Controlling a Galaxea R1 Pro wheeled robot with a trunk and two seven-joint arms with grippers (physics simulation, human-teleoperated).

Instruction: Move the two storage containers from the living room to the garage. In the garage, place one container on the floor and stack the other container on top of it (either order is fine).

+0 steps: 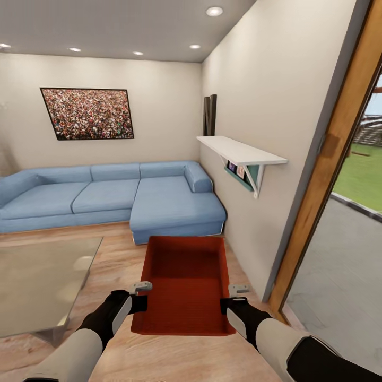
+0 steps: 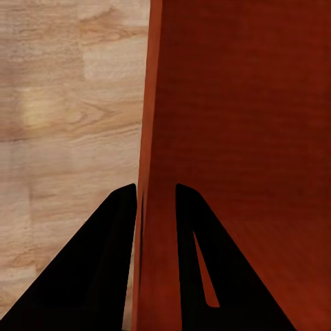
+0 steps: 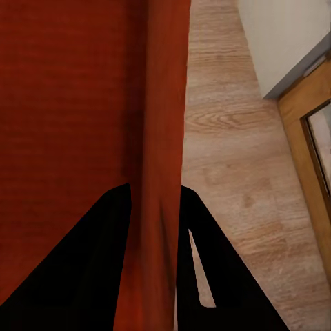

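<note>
beige walls [image 1: 159,106] and a pale ceiling with small round recessed lights [image 1: 214,11] enclose the room. a blue sectional sofa [image 1: 111,196] runs along the far wall from 10 to 1 o'clock, with a framed speckled picture [image 1: 88,113] above it. a glass-topped table [image 1: 37,281] sits at 8 o'clock on the light wood-plank floor [image 1: 114,249]. a white bracketed shelf [image 1: 241,151] hangs at 2 o'clock, near a wood-framed glass door [image 1: 339,138] showing grass outside.

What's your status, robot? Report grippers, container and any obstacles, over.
Left gripper shut on storage container left wall; right gripper shut on right wall. Container held over wood floor, living room. Sofa ahead, glass table left, door frame right.
</note>
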